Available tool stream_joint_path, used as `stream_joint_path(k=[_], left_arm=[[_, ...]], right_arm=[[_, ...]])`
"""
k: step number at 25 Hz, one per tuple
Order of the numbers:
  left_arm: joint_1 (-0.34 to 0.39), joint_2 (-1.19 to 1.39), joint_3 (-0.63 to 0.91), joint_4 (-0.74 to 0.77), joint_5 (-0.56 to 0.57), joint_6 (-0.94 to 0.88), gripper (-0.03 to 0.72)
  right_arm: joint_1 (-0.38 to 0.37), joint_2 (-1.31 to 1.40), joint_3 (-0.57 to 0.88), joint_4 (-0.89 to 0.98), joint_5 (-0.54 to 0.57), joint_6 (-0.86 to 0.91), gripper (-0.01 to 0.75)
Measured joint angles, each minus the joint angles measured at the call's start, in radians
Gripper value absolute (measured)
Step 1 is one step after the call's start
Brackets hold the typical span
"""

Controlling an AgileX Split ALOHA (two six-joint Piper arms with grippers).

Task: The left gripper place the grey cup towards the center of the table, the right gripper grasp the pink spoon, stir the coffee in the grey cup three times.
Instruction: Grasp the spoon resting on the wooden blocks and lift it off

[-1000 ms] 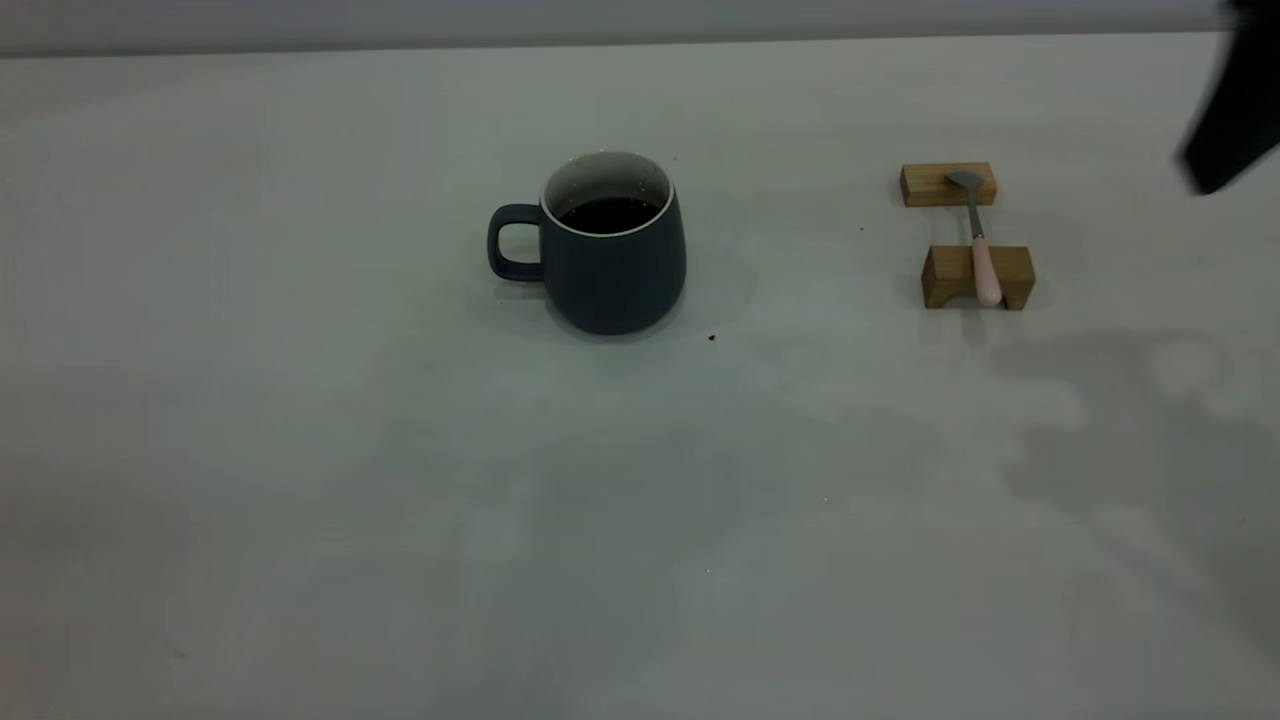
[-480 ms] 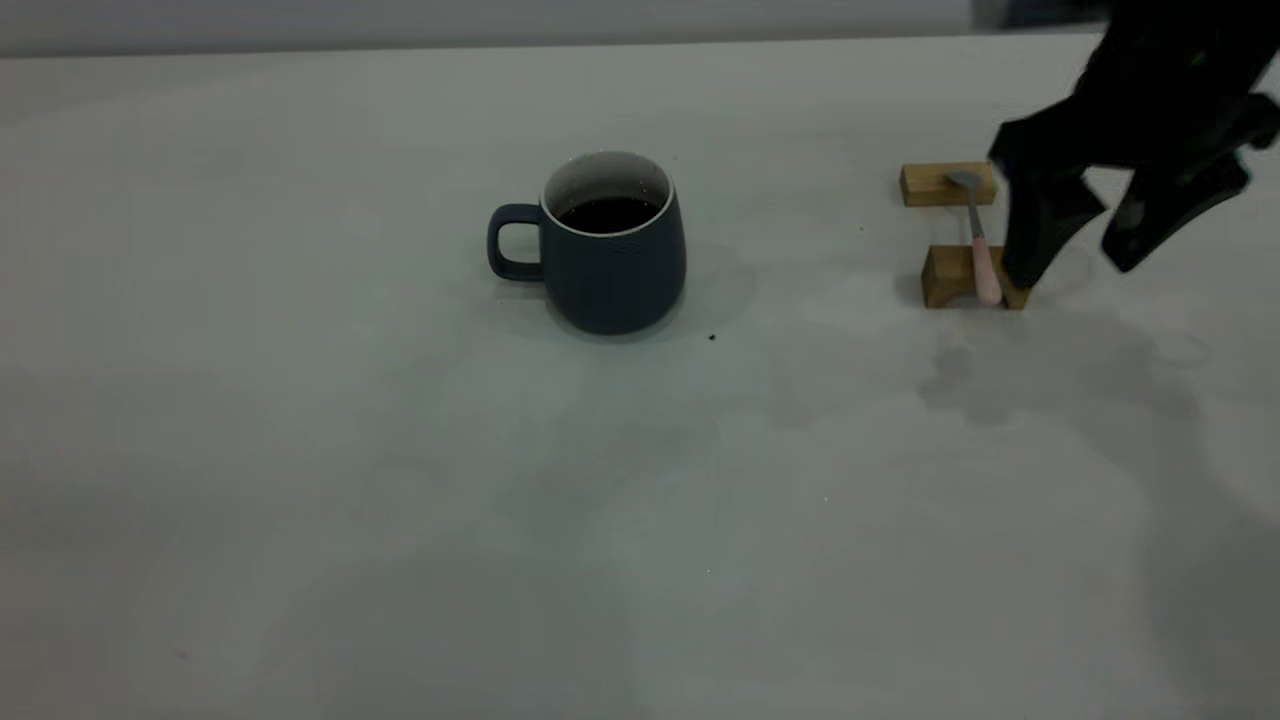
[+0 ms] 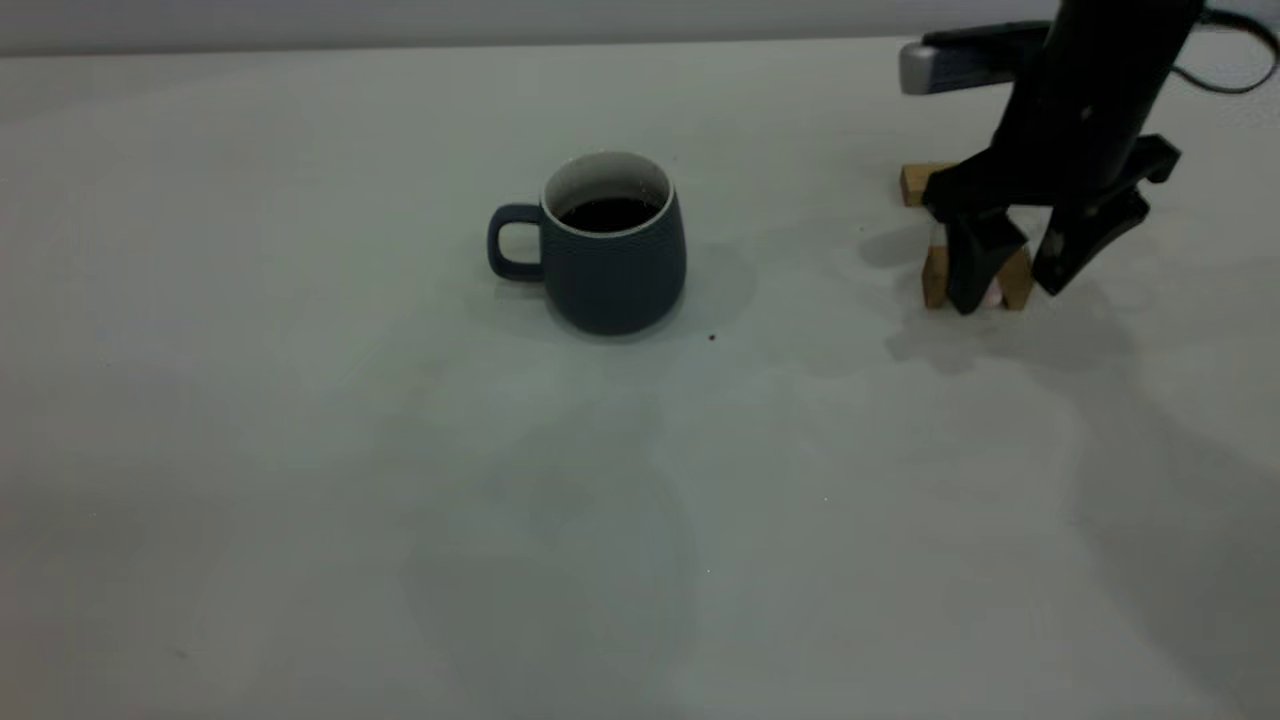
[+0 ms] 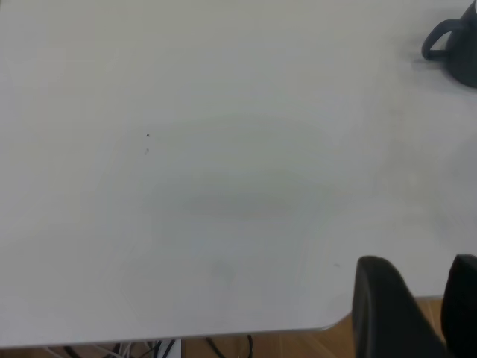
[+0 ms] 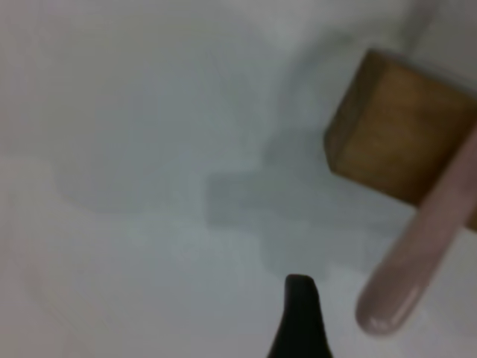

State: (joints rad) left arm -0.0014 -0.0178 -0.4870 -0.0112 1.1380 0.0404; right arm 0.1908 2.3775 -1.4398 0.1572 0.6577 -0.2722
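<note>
The grey cup (image 3: pixel 610 245) is seen standing upright near the middle of the table (image 3: pixel 300 450), a broad, pale, matt surface marked by a few tiny dark specks. The cup is rounded and wider below the rim, with a faintly ribbed slate-grey outside, an off-white inside and rim, and a loop handle turned toward the left arm's side. Dark, nearly black coffee (image 3: pixel 610 213) is held in it, its round surface lying well below the rim.

The right gripper (image 3: pixel 1010 285), a black arm end with a silvery part and a looping cable above it, is lowered at the right side of the table, well apart from the cup. Its two dark, wedge-shaped fingers are spread wide and nothing is held between them. They are set to either side of the spoon's handle end, at the nearer of two tan wooden blocks (image 3: pixel 1010 275), and most of that block is hidden behind one finger. Only a small pale tip of the pink spoon (image 3: pixel 992 293) is shown there in the exterior view. In the right wrist view the spoon's smooth, rounded pink handle end (image 5: pixel 417 253) is seen resting across the squared wooden block and jutting past its edge, with one dark fingertip (image 5: pixel 300 317) near it but apart from it.

The left gripper (image 4: pixel 428 306) is parked over the table's edge, far from the cup, with a narrow gap between its dark fingers.
</note>
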Motion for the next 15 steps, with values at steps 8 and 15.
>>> stream_joint_path(k=[8, 15], left_arm=[[0.0, 0.0, 0.0, 0.0, 0.0, 0.0, 0.259], [0.0, 0.0, 0.0, 0.0, 0.0, 0.0, 0.259]], right_arm=[[0.0, 0.054, -0.053, -0.007, 0.006, 0.012, 0.578], [0.0, 0.063, -0.058, -0.116, 0.01, 0.109, 0.208]])
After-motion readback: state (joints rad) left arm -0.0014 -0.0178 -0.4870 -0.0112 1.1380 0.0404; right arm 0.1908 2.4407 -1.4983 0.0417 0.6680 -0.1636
